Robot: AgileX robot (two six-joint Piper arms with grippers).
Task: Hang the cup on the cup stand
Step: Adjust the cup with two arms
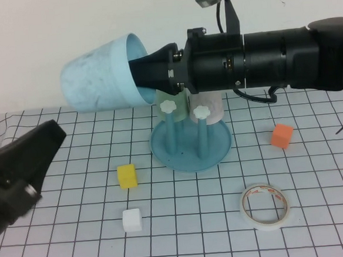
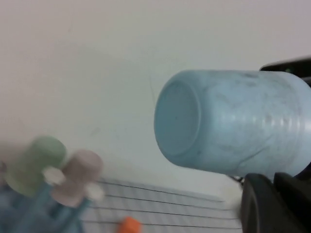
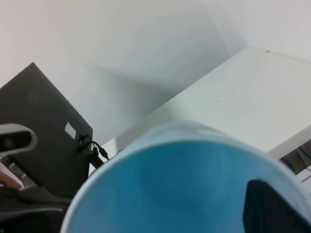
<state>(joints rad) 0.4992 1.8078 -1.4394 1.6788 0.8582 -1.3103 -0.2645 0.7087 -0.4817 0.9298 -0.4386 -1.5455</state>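
The cup (image 1: 94, 78), light sky-blue and speckled, lies on its side in the air, up and to the left of the cup stand (image 1: 190, 148). My right gripper (image 1: 150, 71) is shut on the cup's rim, with one finger (image 3: 272, 208) inside the cup (image 3: 170, 189). The stand's two front pegs with white flower caps (image 1: 169, 106) are bare. A pale green cup (image 1: 163, 99) and a pale pink cup (image 1: 214, 108) hang on the back pegs. My left gripper (image 1: 51, 137) is shut and empty, low at the left, and sees the cup's bottom (image 2: 180, 116).
On the gridded table lie a yellow cube (image 1: 127, 175), a white cube (image 1: 132, 219), an orange cube (image 1: 281, 135) and a roll of tape (image 1: 264, 206). The right arm spans the upper right above the stand.
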